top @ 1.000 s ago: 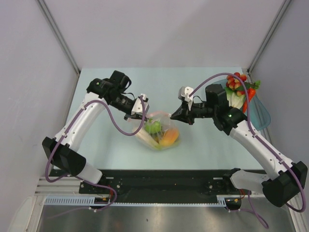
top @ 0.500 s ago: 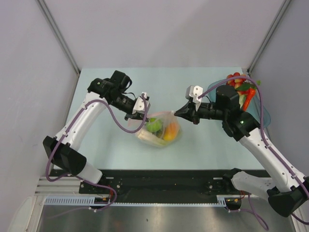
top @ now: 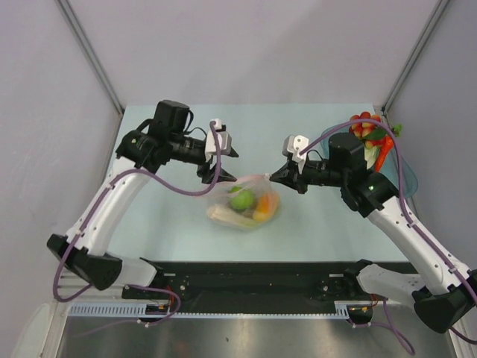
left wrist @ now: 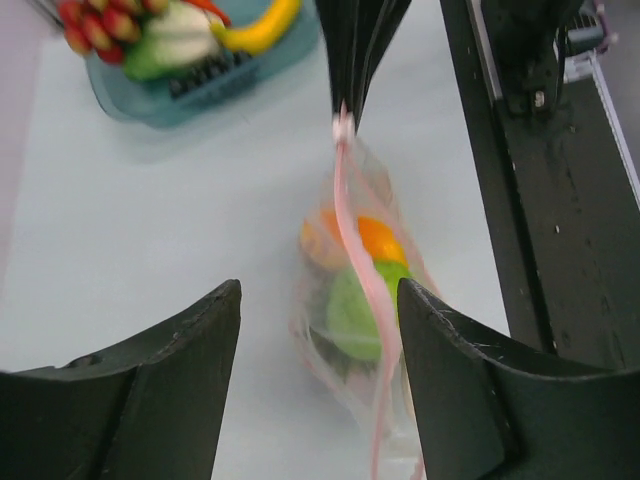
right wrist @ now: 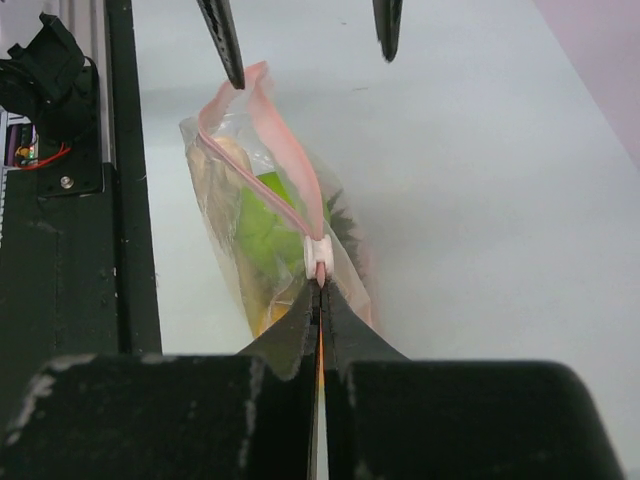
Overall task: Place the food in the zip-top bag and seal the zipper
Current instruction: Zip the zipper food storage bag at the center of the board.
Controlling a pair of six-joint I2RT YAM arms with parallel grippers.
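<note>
The zip-top bag [top: 250, 201] hangs above the table from my right gripper with a green ball [top: 241, 199], an orange [top: 262, 203] and a pale stalk [top: 223, 216] inside. Its pink zipper [right wrist: 270, 190] runs along the top edge to a white slider [right wrist: 316, 255]. My right gripper [right wrist: 320, 285] is shut on the zipper's end just behind that slider, at the bag's right corner [top: 272, 177]. My left gripper [top: 227, 165] hangs open above the bag's left end, touching nothing. In the left wrist view the bag [left wrist: 360, 300] shows between and beyond its spread fingers [left wrist: 200, 340].
A teal bowl [top: 406, 179] at the right rear holds more food: strawberries [top: 363, 125], a carrot and greens; the left wrist view shows it [left wrist: 200, 85] with a banana [left wrist: 262, 28]. A black rail [top: 253, 276] runs along the table's near edge.
My left gripper has opened, let go of the bag's left end and drawn back up and away from it. The bag has sagged lower. My right gripper stays shut on the zipper's end.
</note>
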